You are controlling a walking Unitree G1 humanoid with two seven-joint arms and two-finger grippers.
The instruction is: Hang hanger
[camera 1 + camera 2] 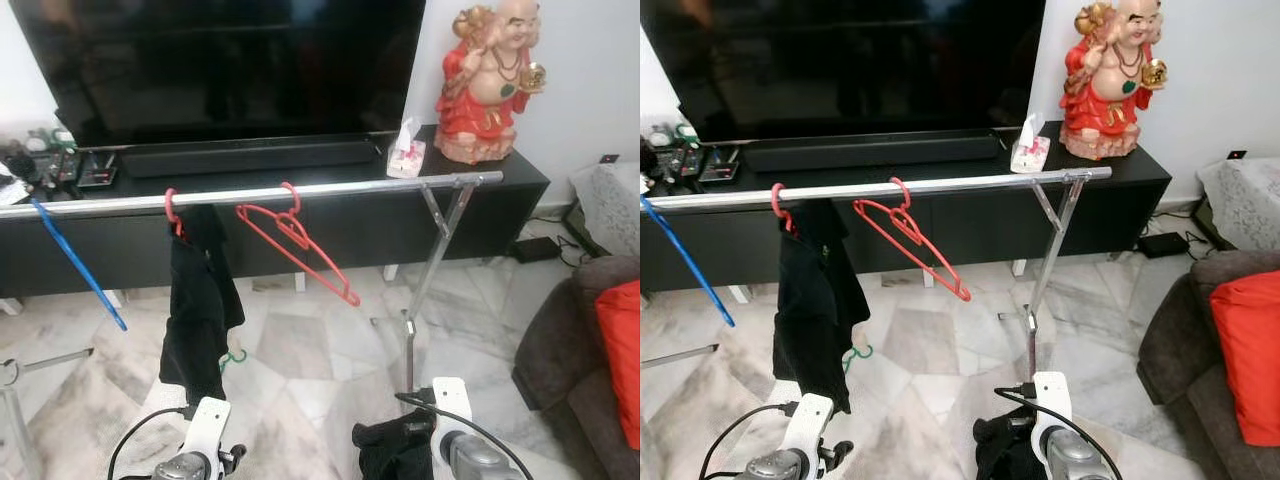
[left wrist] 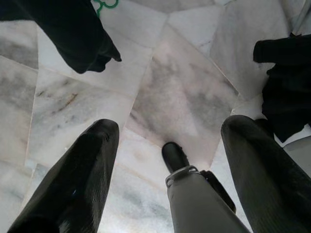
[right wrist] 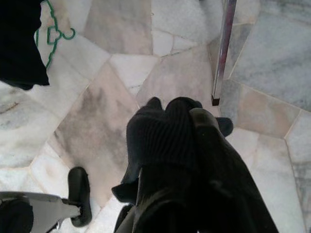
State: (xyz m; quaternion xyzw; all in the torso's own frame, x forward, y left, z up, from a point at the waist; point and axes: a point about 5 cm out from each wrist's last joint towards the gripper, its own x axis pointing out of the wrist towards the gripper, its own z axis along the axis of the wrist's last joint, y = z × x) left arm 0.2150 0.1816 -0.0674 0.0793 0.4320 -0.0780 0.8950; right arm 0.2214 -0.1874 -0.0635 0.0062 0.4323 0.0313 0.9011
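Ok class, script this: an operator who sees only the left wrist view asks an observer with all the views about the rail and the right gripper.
Operator: I see marble and black fabric. What is on the rail?
Observer: An empty red hanger hangs tilted on the silver rail.
Operator: And that fabric by the green hanger?
Observer: It is a black garment hanging from the same rail.
Operator: The right gripper?
Observer: A black cloth is held in the right gripper.

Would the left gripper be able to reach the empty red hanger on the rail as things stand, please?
Probably yes: the left gripper is open and empty, and the red hanger hangs free on the rail, beside the black garment.
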